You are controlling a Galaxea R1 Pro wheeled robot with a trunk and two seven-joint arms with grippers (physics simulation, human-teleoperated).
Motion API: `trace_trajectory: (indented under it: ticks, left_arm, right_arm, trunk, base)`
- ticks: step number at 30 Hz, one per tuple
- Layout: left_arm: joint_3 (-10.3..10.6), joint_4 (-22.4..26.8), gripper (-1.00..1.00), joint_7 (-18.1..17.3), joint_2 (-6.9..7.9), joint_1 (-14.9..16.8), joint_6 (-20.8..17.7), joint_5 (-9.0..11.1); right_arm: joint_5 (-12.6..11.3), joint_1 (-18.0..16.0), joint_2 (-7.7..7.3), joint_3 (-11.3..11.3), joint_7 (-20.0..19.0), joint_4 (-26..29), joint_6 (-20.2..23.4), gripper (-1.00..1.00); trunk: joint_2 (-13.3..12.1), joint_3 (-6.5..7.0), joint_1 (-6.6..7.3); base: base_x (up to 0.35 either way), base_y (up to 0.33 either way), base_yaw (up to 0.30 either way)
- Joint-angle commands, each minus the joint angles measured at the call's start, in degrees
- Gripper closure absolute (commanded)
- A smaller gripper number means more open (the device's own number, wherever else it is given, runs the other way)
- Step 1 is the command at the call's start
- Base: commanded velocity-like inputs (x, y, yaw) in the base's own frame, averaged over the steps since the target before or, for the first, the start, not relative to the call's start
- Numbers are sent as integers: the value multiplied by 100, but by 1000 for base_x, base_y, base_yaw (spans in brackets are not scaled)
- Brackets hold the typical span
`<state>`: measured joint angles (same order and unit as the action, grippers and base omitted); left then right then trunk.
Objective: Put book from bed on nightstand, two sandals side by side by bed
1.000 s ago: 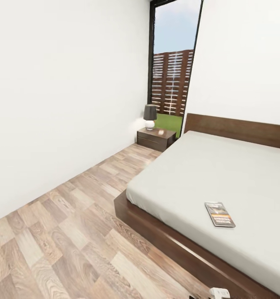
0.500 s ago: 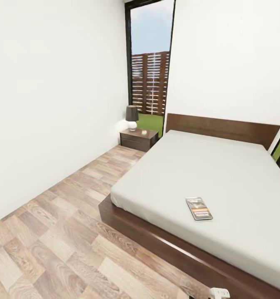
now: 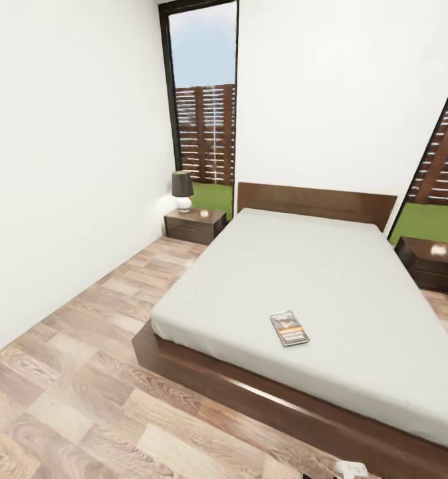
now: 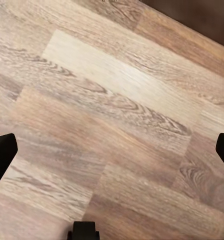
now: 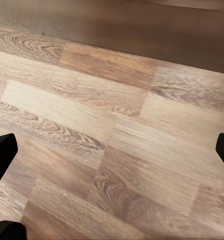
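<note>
— What can we see of ourselves?
— On the left gripper (image 4: 112, 150), two black fingertips (image 4: 2, 155) with rounded ends at the frame's sides, and a small black block between them at the edge.
— And the right gripper (image 5: 112, 150)?
— The same matte black fingertips (image 5: 3, 152). From the head camera, we see a small white part (image 3: 351, 469) at the bottom edge.

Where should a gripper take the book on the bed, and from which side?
The book lies flat on the mattress of the bed, near the foot edge facing the robot, long axis running roughly away from the camera. Probably best to come from above on the foot side and pinch across the narrow width; it is thin, so the soft mattress may let the fingers dig under the edges.
</note>
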<state>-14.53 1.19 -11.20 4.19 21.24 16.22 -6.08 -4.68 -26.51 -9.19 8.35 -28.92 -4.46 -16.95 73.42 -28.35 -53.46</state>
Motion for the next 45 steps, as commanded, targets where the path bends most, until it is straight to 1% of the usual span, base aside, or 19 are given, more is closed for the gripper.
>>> trace_trajectory:
  ticks: [1, 5, 31, 36, 45]
  left_arm:
    - [-50, -4, -100, -14, 1, 3, 22, -60]
    - [-50, -4, -100, -14, 2, 3, 22, -60]
    - [-57, -4, -100, -14, 3, 3, 22, -60]
    - [-58, -4, -100, -14, 3, 3, 22, -60]
    - [-58, -4, -100, -14, 3, 3, 22, -60]
  right_arm:
    - [-50, -12, -3, 17, -41, -29, -18, -100]
    - [-50, -12, -2, 17, -41, -29, -17, -100]
    - [-50, -12, -2, 17, -36, -29, -18, -100]
    - [-50, -12, 0, 17, -28, -29, -18, -100]
    - [-50, -12, 0, 17, -26, -29, -17, -100]
  trunk:
    - [-38, 13, 23]
    - [-198, 85, 111]
    - [-198, 85, 111]
    - [-198, 85, 111]
    - [-198, 85, 111]
  base:
    - [0, 0, -283]
    - [0, 0, -283]
    - [0, 0, -282]
    - [93, 82, -71]
    - [250, 191, -6]
